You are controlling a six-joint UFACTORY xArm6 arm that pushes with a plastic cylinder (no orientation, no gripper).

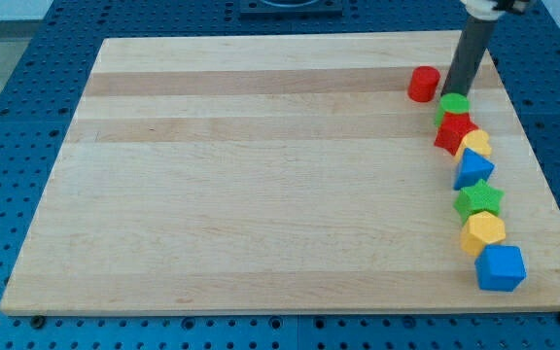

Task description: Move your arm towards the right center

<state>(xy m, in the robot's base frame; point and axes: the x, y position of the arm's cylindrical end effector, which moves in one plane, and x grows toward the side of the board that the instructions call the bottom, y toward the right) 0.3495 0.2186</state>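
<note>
No readable text, labels, brands or numbers anywhere: coloured blocks, wooden board and blue perforated table all unmarked.

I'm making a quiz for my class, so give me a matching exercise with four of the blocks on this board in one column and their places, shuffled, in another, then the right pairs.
Column one:
1. red cylinder
2. blue cube
3. green star
4. green cylinder

Column two:
A. lowest in the chain at the view's right
B. alone, to the view's left of my tip
C. between a blue block and a yellow block
D. right under my tip, at the chain's top

Pairs: 1-B, 2-A, 3-C, 4-D
</note>
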